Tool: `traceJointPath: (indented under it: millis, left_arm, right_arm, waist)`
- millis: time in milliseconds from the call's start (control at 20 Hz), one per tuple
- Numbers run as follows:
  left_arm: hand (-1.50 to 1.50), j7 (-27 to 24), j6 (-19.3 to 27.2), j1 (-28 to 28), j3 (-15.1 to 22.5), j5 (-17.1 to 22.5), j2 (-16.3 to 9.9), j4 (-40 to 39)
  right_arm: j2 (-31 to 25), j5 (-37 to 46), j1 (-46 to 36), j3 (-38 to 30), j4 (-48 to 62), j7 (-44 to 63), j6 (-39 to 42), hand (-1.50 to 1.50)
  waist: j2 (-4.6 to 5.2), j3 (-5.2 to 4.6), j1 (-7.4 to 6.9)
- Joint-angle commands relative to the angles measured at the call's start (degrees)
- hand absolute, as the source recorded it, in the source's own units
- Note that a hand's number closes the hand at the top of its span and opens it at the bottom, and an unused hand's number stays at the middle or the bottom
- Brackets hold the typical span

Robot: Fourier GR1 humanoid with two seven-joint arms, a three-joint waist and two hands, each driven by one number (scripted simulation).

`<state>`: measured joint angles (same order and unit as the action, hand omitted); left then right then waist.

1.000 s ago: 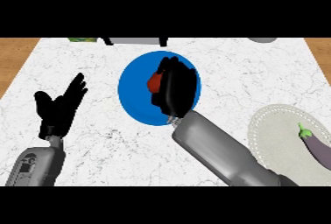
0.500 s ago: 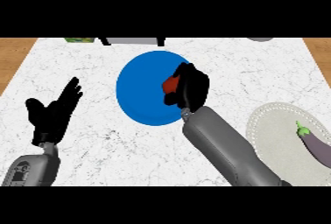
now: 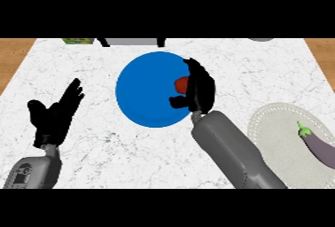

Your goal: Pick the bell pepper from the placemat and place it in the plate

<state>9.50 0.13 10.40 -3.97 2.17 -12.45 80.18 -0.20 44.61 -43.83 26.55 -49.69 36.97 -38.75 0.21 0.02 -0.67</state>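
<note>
Big white marbled surface, filling most of the view, with brown wood at both far sides.

Blue round plate near the middle, lying flat on the surface.

Pale round placemat at the right, lying well apart from the plate. Part of it cut off by the view's edge.

Grey right arm coming up from the bottom, slanting between the placemat and the plate. Black right hand over the right rim of the plate, fingers curled round a red pepper. Only a small red bit of the pepper showing at the left of the hand, over the blue of the plate. Cannot tell if the pepper touches the plate.

Black left hand at the left, open, fingers straight and pointing up, holding nothing. Resting over the surface, apart from the plate.

Purple eggplant with a green top, lying on the placemat at the right edge.

Grey box-like thing at the top edge, mostly cut off. Small green thing just left of it, also mostly cut off. Grey round bit at the top right, too little showing to tell what it is.
</note>
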Motion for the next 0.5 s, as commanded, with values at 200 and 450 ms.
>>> traceJointPath:
  millis: [200, 450]
  left_arm:
    - [0.0, -1.43, -0.14, -1.06, -0.54, -0.3, -0.22, 0.13]
    - [0.0, 1.78, 0.16, -0.38, -0.19, -0.1, 0.29, 1.15]
  right_arm:
    - [0.2, -7.52, 0.79, 0.27, -13.71, -13.34, -7.63, -1.5]
    - [0.2, -17.27, 3.72, -2.72, -23.4, -7.94, -7.18, -1.5]
  waist:
    - [-0.19, 0.03, 0.04]
    - [-0.31, 0.04, 0.5]
